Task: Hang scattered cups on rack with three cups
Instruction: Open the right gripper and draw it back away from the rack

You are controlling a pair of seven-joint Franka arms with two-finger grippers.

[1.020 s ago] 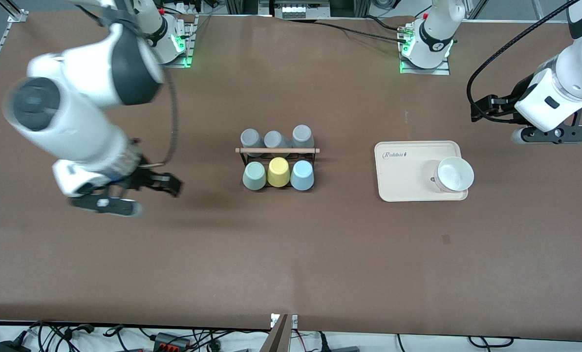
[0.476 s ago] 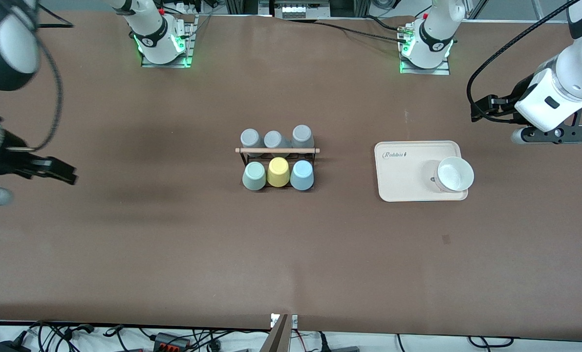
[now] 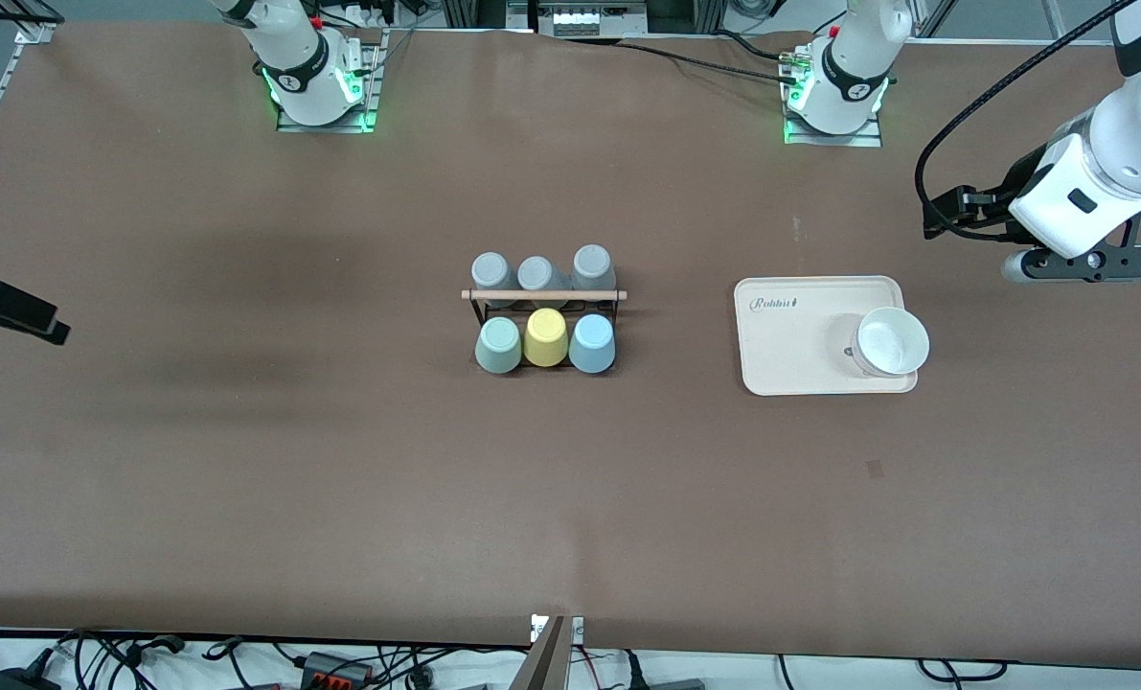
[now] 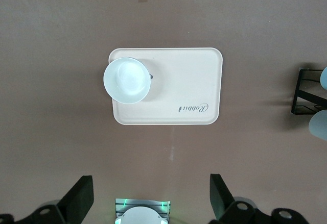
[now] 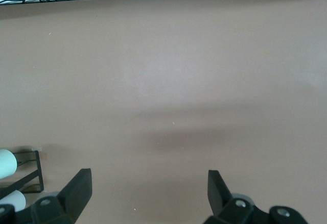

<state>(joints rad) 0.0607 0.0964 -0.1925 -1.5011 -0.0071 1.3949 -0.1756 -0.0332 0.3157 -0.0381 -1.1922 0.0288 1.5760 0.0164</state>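
Six cups on rack [image 3: 543, 296]: three grey cups [image 3: 538, 272], mint cup [image 3: 498, 344], yellow cup [image 3: 545, 336], blue cup [image 3: 591, 342].
Left end effector [image 4: 149, 198]: released, held over surface [image 3: 570, 498] by tray [image 3: 790, 335].
Right end effector [image 5: 148, 196]: released, over bare surface.

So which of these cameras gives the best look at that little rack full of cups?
The front view: it shows the whole rack with its wooden bar and all six cups on it. The left wrist view catches only one end of its black frame at the picture's edge. The right wrist view shows just a corner.
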